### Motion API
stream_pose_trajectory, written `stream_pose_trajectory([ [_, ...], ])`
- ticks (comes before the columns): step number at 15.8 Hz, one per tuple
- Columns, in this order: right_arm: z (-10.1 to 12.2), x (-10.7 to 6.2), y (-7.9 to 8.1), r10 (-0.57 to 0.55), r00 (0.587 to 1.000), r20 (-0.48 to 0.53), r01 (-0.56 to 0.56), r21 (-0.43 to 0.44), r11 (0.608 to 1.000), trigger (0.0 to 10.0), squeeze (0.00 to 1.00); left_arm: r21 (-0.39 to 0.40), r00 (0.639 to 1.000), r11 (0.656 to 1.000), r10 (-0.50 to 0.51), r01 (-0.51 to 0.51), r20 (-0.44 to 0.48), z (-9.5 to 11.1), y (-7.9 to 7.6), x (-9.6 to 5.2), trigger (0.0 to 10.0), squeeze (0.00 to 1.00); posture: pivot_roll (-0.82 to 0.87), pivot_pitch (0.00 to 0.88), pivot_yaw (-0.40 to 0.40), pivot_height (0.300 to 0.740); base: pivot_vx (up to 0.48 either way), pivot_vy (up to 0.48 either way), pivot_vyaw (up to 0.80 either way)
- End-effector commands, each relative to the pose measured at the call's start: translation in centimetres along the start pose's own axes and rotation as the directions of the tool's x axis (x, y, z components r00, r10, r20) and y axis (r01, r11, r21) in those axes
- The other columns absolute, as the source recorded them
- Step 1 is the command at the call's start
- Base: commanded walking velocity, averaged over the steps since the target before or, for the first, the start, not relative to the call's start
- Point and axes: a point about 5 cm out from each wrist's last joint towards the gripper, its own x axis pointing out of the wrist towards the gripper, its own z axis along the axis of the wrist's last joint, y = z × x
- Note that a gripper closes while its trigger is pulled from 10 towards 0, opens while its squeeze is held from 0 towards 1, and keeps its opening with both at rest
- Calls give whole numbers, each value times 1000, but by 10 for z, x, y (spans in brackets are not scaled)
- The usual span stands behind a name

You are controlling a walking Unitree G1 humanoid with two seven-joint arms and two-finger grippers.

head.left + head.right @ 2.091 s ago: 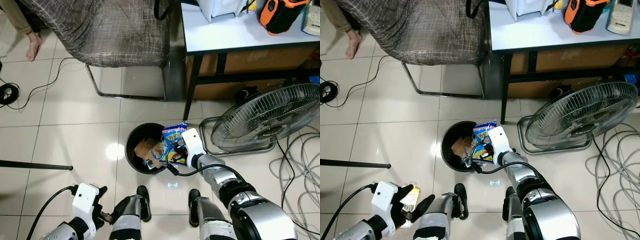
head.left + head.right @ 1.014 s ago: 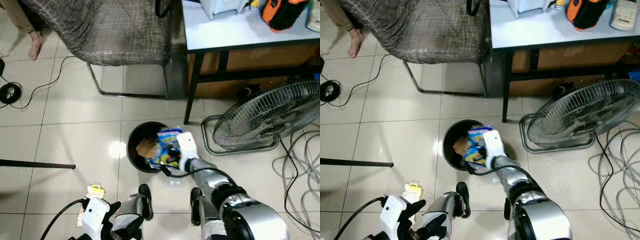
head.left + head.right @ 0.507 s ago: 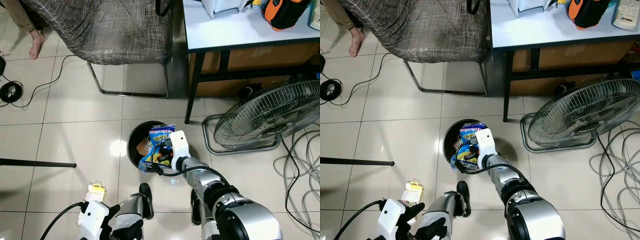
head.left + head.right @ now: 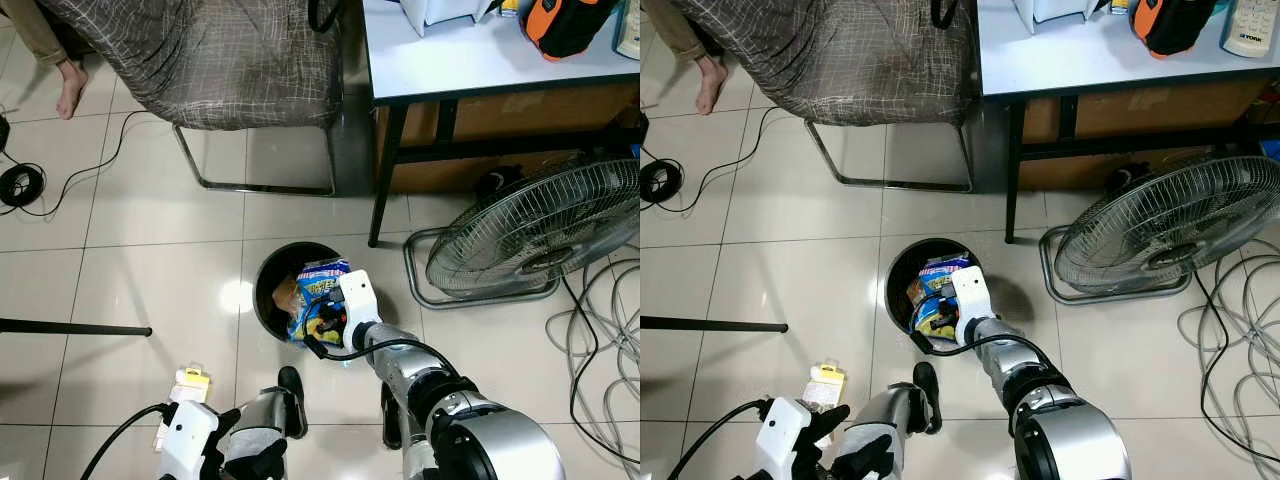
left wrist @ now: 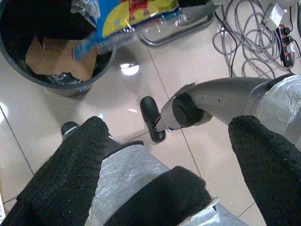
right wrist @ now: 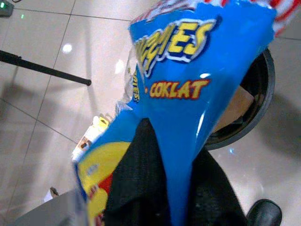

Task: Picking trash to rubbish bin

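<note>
Low at the left, the left gripper (image 4: 215, 445) hangs near the robot's legs much as it did half a second ago; its black fingers (image 5: 70, 174) stand wide apart with nothing between them. Just beyond it on the floor tiles (image 4: 150, 280) lies a small yellow-and-white packet (image 4: 185, 385), in the same spot as before. Further right, the black rubbish bin (image 4: 262, 300) stands on the floor, with brown cardboard (image 5: 51, 59) inside. The right gripper (image 4: 325, 322) is over the bin's right half, its fingers (image 6: 141, 188) clamped on a blue snack bag (image 4: 318, 295). Half a second ago the bag and the wrist were in almost the same place over the bin. Whether the bag touches the trash below cannot be told. To the right stand a table leg (image 4: 385, 170) and a floor fan (image 4: 535, 235), unmoved.
</note>
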Motion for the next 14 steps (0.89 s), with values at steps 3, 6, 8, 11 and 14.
stream_pose_trajectory([
  [3, -21, 3, 27, 69, 996, -61, -67, 41, 997, 10000, 1000, -30, 999, 999, 13, -14, -52, -13, -1, -4, 10000, 824, 137, 458, 123, 740, 0, 0, 0],
  [6, -24, 2, 26, 68, 995, -68, -65, 43, 997, 10000, 1000, -33, 998, 999, 13, -15, -57, -15, -2, -5, 10000, 827, 137, 458, 123, 740, 0, 0, 0],
  [8, -27, 1, 25, 67, 995, -74, -64, 42, 997, 10000, 1000, -32, 998, 999, 13, -15, -58, -15, -2, -5, 10000, 824, 137, 458, 123, 740, 0, 0, 0],
  [11, -28, 1, 23, 61, 995, -78, -58, 42, 997, 10000, 1000, -30, 998, 999, 14, -16, -58, -14, -2, -6, 10000, 827, 137, 462, 124, 740, 0, 0, 0],
  [14, -28, 0, 21, 55, 995, -79, -52, 41, 998, 10000, 1000, -30, 998, 999, 15, -17, -59, -15, -2, -6, 10000, 827, 137, 462, 124, 740, 0, 0, 0],
])
